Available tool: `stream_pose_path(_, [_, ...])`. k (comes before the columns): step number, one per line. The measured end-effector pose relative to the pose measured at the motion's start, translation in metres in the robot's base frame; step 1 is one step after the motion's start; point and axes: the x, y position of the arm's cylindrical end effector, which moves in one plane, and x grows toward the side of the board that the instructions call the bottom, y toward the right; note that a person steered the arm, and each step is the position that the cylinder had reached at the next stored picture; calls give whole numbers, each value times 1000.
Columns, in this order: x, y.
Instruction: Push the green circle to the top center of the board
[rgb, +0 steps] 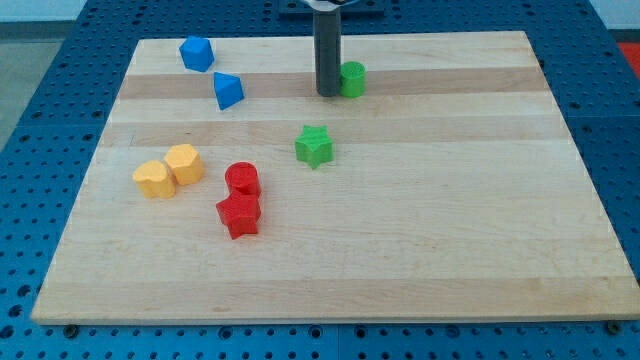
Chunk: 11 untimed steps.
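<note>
1. My tip (328, 94) is seen touching the left side of the green circle (352, 78); it is a bare rod, with no jaws to spread or press
2. The green circle is found near the board's (450, 250) top centre
3. A green star (314, 146) is seen below; blue blocks (197, 53), yellow blocks (168, 171) and red blocks (240, 200) are placed on the view's left

We log a wooden board (420, 260) carrying a green circle (353, 78), green star (314, 146), two blue blocks (197, 53) (228, 91), two yellow blocks (184, 163) (153, 180), a red cylinder (243, 180) and red star (239, 215).
</note>
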Motion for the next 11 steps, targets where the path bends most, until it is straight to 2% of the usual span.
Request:
stream_pose_path(1, [27, 20])
stream_pose_path(2, [25, 42])
stream_pose_path(5, [-22, 10])
stream_pose_path(7, [-38, 9])
stream_pose_path(10, [-34, 3])
stream_pose_path(11, [-7, -11])
